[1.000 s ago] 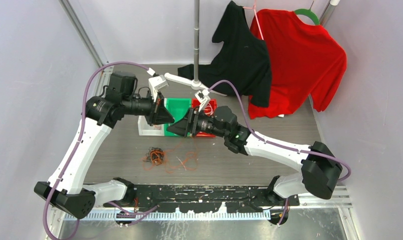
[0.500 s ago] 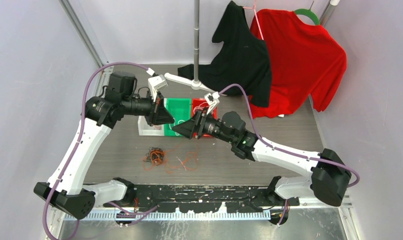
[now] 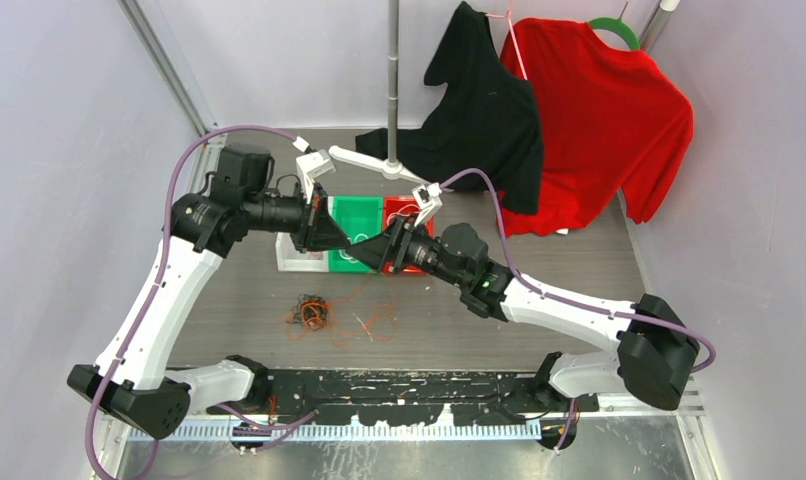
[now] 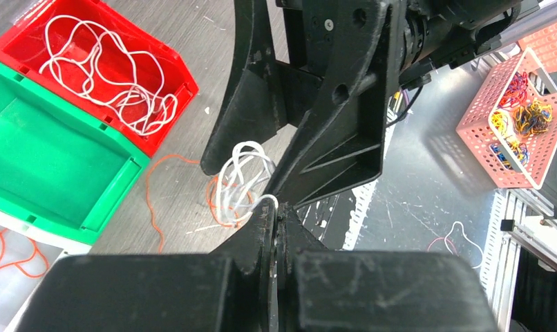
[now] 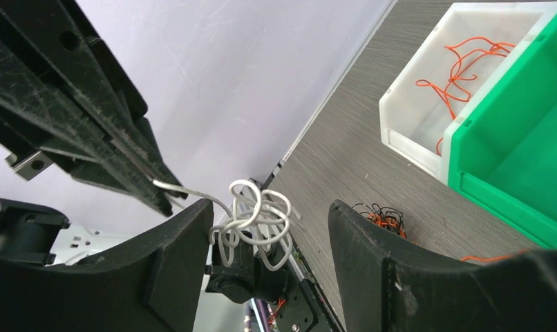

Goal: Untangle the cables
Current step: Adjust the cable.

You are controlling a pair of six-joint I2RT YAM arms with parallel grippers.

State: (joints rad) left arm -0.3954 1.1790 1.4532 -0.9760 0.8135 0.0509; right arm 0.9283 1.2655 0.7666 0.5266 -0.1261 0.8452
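- Two arms, two grippers, meeting tip to tip in the air above the table [image 3: 559,250], over the near edge of the bins.
- Left gripper [image 4: 276,211]: fingers together, pinching one end of a white cable [image 5: 248,223].
- Right gripper [image 5: 270,207]: fingers apart. The looped bunch of that white cable hangs in the gap between them. Can't tell if it touches either finger.
- Three bins side by side at the far middle of the table, touching.
- Red bin [image 4: 182,86]: one loose white coil [image 4: 124,104]. Can't tell if it's a single cable.
- Green bin [image 4: 48,159]: bare floor in both wrist views.
- White bin [image 5: 407,117]: thin orange cable [image 5: 469,59], looped. Count unclear.
- One tangle [image 3: 312,312] of black and orange cable lies on the table, in front of the white bin and apart from it.
- Loose orange strands [image 3: 377,320] lie just to the right of that tangle. Can't tell if they join it.
- One pink mesh basket [image 4: 469,124] sits off the table edge, seen in the left wrist view only. It holds small coloured loops [image 4: 524,117]: yellow, red, blue.
- Two shirts hang at the back: one black shirt [image 3: 479,110], one red shirt [image 3: 599,120].
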